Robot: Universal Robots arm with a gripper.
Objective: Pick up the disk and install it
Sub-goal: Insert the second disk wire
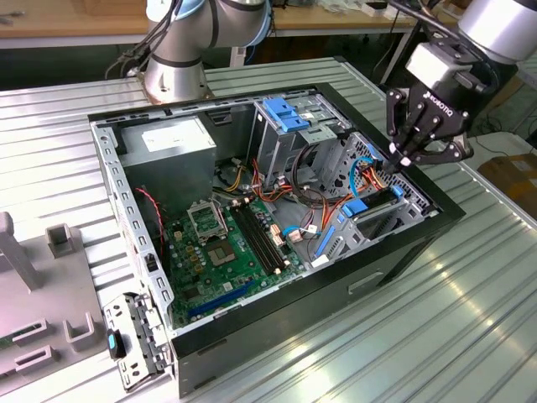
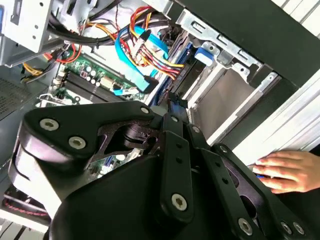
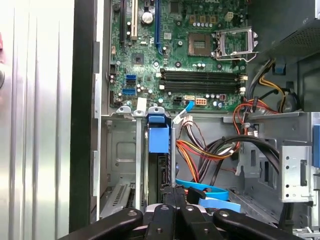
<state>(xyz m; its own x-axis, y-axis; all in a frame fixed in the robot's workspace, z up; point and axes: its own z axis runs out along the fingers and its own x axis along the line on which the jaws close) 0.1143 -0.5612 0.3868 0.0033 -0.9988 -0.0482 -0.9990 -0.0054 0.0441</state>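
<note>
My tool (image 1: 409,159) hung over the drive cage (image 1: 394,206) at the right of the frame in the exterior view, at the front end of the open case (image 1: 277,344) that lay on the ribbed desk (image 1: 436,336). The fingers were drawn together to a narrow tip, which pointed down into the cage. I could not tell whether they pinched anything.

The disk (image 3: 162,172) sat on edge in a cage slot, directly beyond the fingertips in the first wrist view. Only its thin dark edge showed, capped by a blue rail tab (image 3: 159,137). Its long axis ran down into the slot, in line with the tool. How deep it was seated could not be judged.

Case contents: motherboard (image 1: 231,248) on the floor, power supply (image 1: 172,138) at upper left, blue bracket (image 1: 285,113) on the upper bay, orange and blue cables (image 1: 365,176) beside the cage.

A hand (image 2: 287,170) rested outside the case wall, in the second wrist view.
</note>
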